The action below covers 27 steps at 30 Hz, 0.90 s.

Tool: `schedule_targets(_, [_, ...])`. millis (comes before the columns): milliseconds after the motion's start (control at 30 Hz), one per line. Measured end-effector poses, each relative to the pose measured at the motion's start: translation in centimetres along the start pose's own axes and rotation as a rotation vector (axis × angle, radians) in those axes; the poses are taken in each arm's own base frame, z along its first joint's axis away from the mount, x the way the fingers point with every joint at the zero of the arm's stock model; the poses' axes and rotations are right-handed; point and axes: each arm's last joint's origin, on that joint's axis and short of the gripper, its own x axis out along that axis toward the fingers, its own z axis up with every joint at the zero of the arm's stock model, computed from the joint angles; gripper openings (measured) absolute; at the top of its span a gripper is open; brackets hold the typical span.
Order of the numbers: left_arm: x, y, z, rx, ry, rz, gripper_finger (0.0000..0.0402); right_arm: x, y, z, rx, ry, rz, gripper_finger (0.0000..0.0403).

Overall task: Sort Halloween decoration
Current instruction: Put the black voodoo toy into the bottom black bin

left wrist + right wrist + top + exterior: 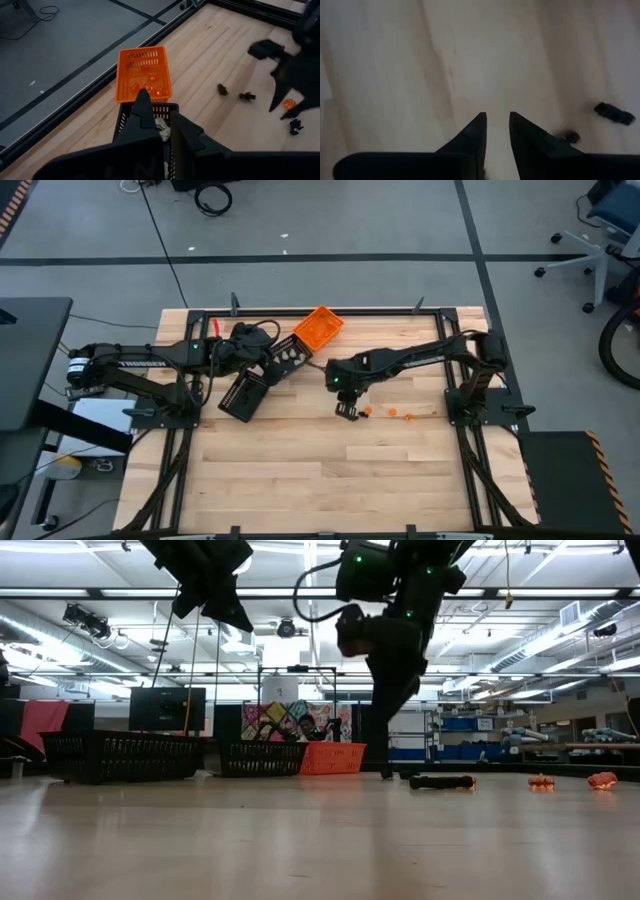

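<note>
The Halloween decoration lies scattered on the wooden table: orange trinkets (392,412) (541,781) and black ones (222,90) (615,114). More orange ones sit in the orange tray (144,72), and whitish ones (161,125) in a black tray (285,360). My right gripper (497,116) points steeply down at mid-table, just left of the nearest orange trinket (367,412). A narrow gap shows between its fingers, with nothing seen in it. My left gripper (240,620) hangs shut, high above the black tray, touching nothing.
A second black tray (240,395) stands on the table nearer the front, left of centre. The three trays cluster at the far left half. A black frame (320,310) borders the table. The near half of the table (330,480) is bare wood.
</note>
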Motion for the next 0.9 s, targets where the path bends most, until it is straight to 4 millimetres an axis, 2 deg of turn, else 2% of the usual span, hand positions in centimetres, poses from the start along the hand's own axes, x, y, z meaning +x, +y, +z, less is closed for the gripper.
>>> schedule_targets(200, [0.0, 0.0, 0.0, 0.0, 0.0, 0.0, 0.0, -2.3, -1.5, 0.5, 0.028, -0.071, -0.002, 0.0067])
schedule_targets(367, [0.0, 0.0, 0.0, 0.0, 0.0, 0.0, 0.0, -2.6, -2.9, 0.8, 0.048, -0.078, -0.009, 0.0048])
schedule_targets(600, [0.0, 0.0, 0.0, 0.0, 0.0, 0.0, 0.0, -1.5, -5.0, 0.8, 0.081, -0.021, -0.016, 0.0061])
schedule_targets(733, [0.0, 0.0, 0.0, 0.0, 0.0, 0.0, 0.0, -0.6, -6.3, 0.3, 0.179, 0.065, -0.001, 0.0083])
schedule_targets(900, [0.0, 0.0, 0.0, -0.002, -0.004, -0.002, 0.0, 0.7, -6.9, -0.2, 0.297, 0.14, -0.017, 0.0114])
